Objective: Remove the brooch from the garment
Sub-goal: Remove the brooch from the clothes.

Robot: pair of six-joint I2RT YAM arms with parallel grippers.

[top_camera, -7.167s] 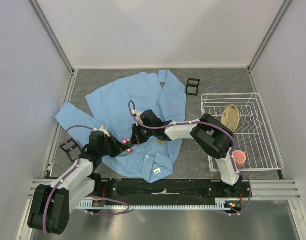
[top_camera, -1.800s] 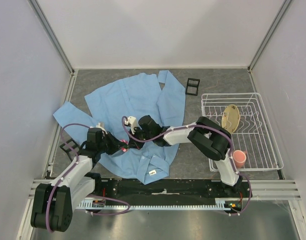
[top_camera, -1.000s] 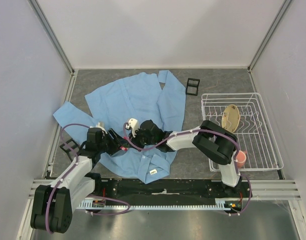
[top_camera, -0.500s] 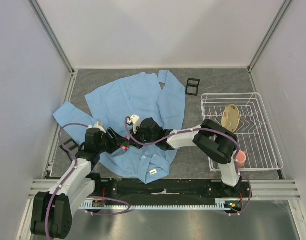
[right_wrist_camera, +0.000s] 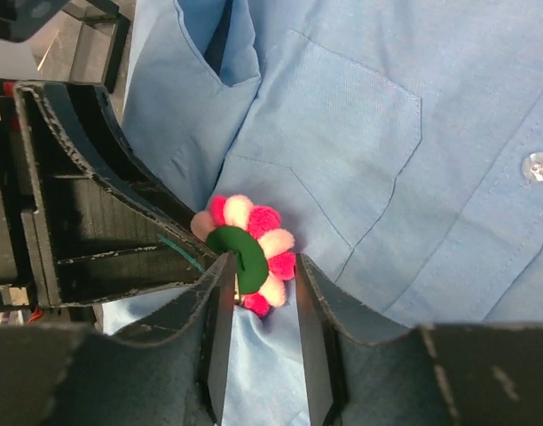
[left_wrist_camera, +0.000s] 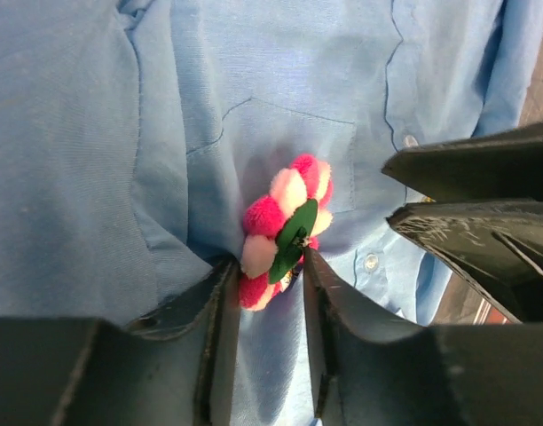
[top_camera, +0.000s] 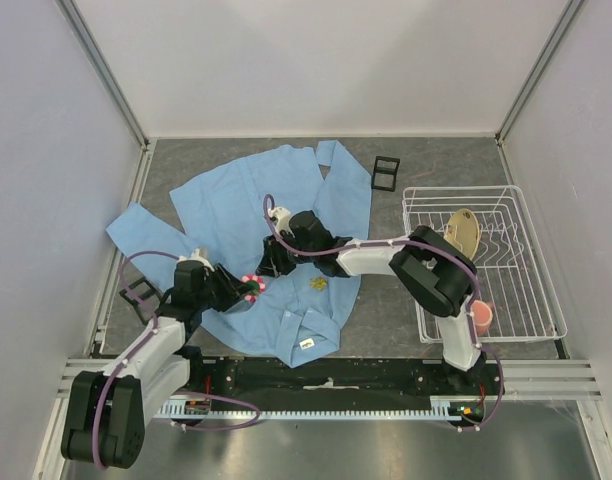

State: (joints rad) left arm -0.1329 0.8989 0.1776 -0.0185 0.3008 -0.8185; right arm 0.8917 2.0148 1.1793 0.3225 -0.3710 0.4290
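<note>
Pink brooch (left_wrist_camera: pixel 285 232) sits between the closing left fingers (left_wrist_camera: pixel 216 355); right fingers (right_wrist_camera: pixel 216 355) stand parted, and should press the shirt (left_wrist_camera: pixel 280 71) flat while left pulls steadily.

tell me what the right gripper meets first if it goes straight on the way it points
Most likely the brooch, which sits right at the right gripper tips; depth is hard to judge.

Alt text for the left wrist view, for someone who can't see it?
A pink-and-red pom-pom brooch with a green backing sits between the still-parted fingertips of the left gripper, against the chest pocket of a light blue shirt. Black fingers of the right gripper enter from the right, clear of it.
</note>
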